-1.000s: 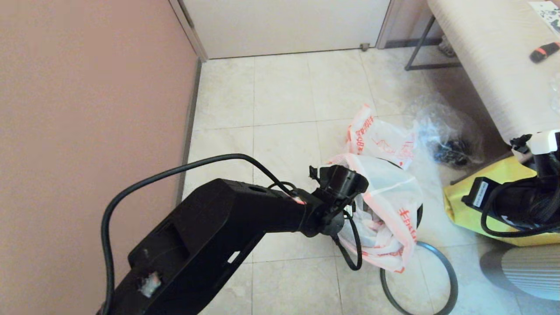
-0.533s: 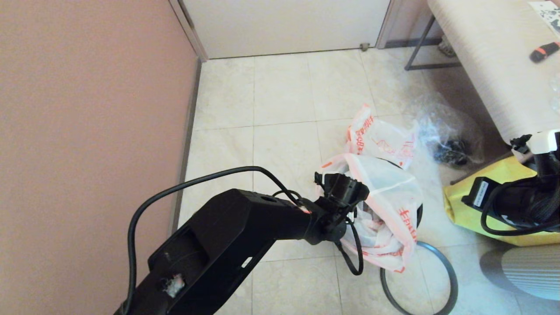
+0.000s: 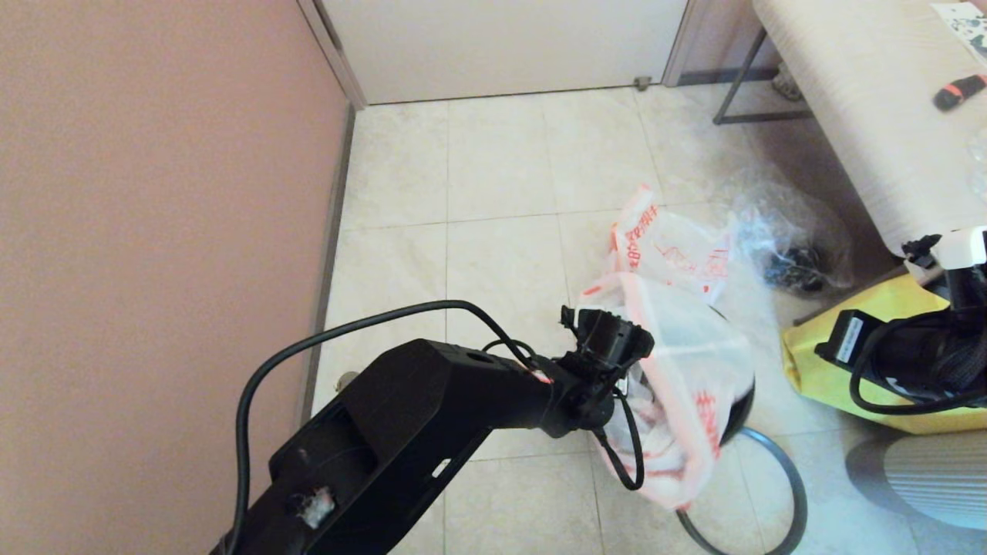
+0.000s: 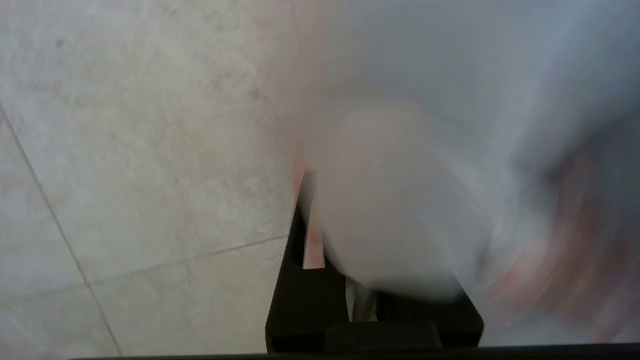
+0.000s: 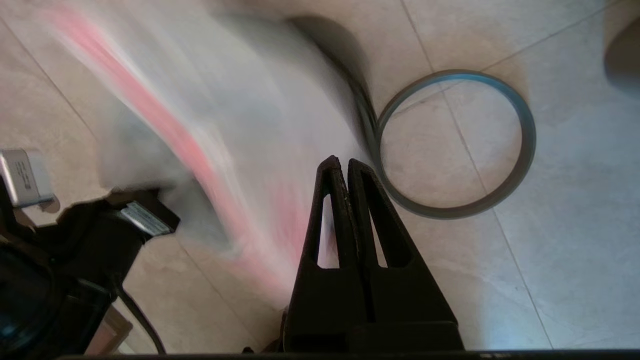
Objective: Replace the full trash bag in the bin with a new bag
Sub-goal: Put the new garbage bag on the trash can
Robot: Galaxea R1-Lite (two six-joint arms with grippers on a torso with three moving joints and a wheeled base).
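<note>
draping over the bin (image 3: 739,401) just ahead of the left gripper (image 4: 327,220), the new bag (image 3: 694,370) needs its rim pulled evenly around; that gripper is clenched on the bag's edge, arm stretched forward and low. right gripper (image 5: 345,167) hangs clenched and empty above the hoop (image 5: 455,145).

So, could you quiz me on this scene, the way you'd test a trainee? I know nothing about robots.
1. True or false: the grey hoop is fitted on the black bin.
2. The left pincer is at: A the white bag draped over the bin, B the yellow tote, C the hoop.
3. Fill in: the right pincer is ____ (open or shut).
Key: 1 false, the hoop lies on the floor beside the bin; 2 A; 3 shut.
</note>
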